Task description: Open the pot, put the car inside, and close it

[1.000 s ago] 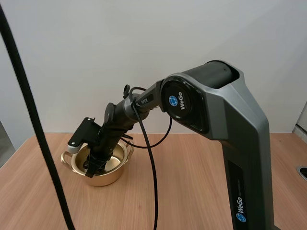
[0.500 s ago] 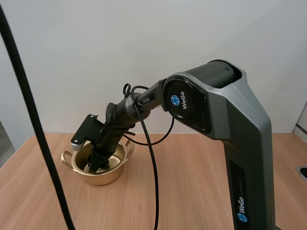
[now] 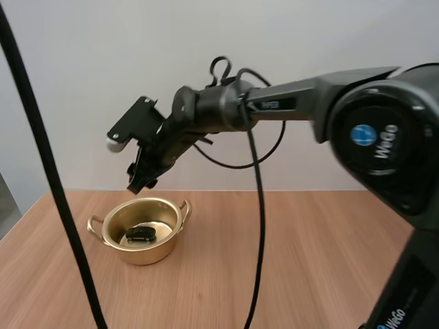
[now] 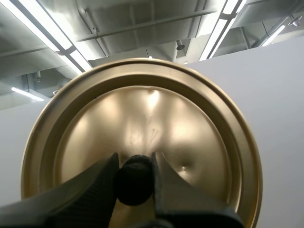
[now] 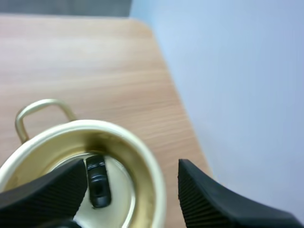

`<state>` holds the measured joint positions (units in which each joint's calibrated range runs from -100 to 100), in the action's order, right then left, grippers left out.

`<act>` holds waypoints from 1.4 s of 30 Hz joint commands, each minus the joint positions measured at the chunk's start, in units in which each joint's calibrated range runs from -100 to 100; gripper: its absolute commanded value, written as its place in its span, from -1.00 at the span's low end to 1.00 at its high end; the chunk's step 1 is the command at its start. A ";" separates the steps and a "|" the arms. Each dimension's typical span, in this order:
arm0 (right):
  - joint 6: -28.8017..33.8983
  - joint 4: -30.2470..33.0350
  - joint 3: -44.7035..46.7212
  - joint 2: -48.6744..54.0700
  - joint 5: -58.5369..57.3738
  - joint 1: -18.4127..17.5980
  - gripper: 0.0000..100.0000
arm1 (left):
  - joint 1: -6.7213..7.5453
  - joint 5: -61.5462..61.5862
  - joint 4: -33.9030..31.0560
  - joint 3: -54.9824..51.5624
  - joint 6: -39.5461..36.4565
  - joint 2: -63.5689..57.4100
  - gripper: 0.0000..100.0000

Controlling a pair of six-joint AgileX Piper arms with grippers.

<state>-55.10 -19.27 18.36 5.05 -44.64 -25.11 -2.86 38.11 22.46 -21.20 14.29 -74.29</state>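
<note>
A golden pot (image 3: 147, 258) stands uncovered on the table's left part, and a small dark car (image 3: 140, 234) lies on its bottom. My right gripper (image 3: 139, 184) hangs well above the pot. In the right wrist view its fingers stand apart, with the right gripper (image 5: 132, 166) holding nothing over the pot's rim (image 5: 151, 167) and the car (image 5: 98, 183) below. In the left wrist view my left gripper (image 4: 134, 162) is shut on the black knob (image 4: 134, 183) of the golden lid (image 4: 142, 114), which is held up in the air.
The wooden table (image 3: 288, 260) stretches bare to the right of the pot. A white wall stands just behind the pot. The right arm's large base (image 3: 391, 171) rises at the near right.
My right gripper has risen out of the pot and let go of the car, which now lies inside. The arm's elbow swung up and to the right.
</note>
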 commanded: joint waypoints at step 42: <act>17.52 10.57 -0.08 50.99 -22.81 23.71 -1.00 | 0.00 13.97 -12.01 -36.70 -3.76 29.54 -1.00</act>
<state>-37.57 -8.79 18.36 55.87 -67.32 -1.42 -2.86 52.08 10.35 -57.89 10.53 -50.18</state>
